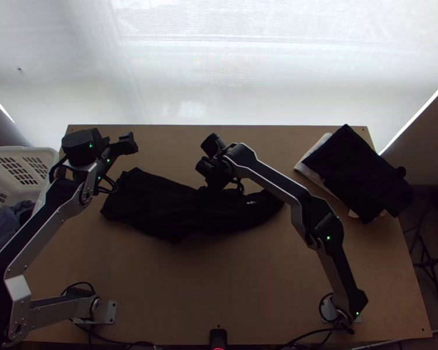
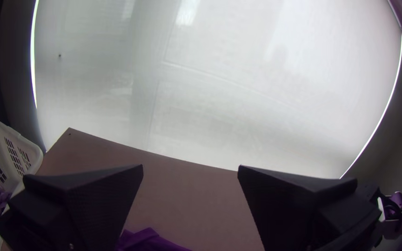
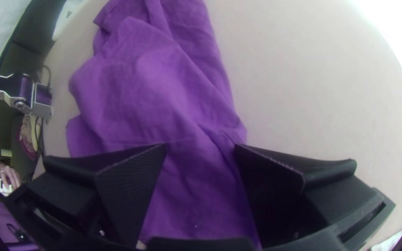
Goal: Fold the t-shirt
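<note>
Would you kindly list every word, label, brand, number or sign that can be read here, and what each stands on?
Small dark marks on a white item beyond the table: too small to read.
No other text can be made out, neither on the visible parts of the t-shirt nor on the basket.

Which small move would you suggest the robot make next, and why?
It would probably help to lower the right gripper and pinch the t-shirt for spreading, because it lies rumpled in a long strip below that gripper's parted fingers.
</note>
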`<action>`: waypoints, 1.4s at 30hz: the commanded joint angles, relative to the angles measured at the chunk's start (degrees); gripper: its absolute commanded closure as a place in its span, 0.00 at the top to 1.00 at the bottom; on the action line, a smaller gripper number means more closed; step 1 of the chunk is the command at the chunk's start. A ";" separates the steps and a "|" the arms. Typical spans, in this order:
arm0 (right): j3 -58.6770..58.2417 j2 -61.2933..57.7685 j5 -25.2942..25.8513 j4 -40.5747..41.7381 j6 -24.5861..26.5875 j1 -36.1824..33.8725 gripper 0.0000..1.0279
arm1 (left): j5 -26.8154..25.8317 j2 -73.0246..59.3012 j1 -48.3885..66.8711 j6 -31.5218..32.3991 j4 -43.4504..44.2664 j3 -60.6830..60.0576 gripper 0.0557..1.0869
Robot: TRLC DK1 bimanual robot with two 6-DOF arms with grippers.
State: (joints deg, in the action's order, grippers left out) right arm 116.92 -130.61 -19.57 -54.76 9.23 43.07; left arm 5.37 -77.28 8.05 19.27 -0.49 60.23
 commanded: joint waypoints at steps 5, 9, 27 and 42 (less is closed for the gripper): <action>-0.64 -2.02 -0.99 -1.66 -1.85 0.96 0.49 | -0.09 -0.60 -0.67 -0.11 0.84 0.33 0.96; -0.12 -1.49 -2.22 -1.40 -1.76 -0.35 0.04 | -0.09 -2.00 -0.85 -0.11 0.93 1.65 0.96; -2.14 27.95 -3.81 -1.49 -8.18 -18.90 0.03 | -0.97 -4.20 -0.32 -0.11 -2.06 0.33 0.96; -9.96 37.62 -3.72 -0.78 -8.97 -20.48 0.03 | -1.41 -1.47 -2.52 -15.75 -2.41 -7.84 0.96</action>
State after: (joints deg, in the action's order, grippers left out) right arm 108.07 -96.82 -23.33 -56.23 0.21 19.68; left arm 4.49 -80.12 6.48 8.21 -3.55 54.94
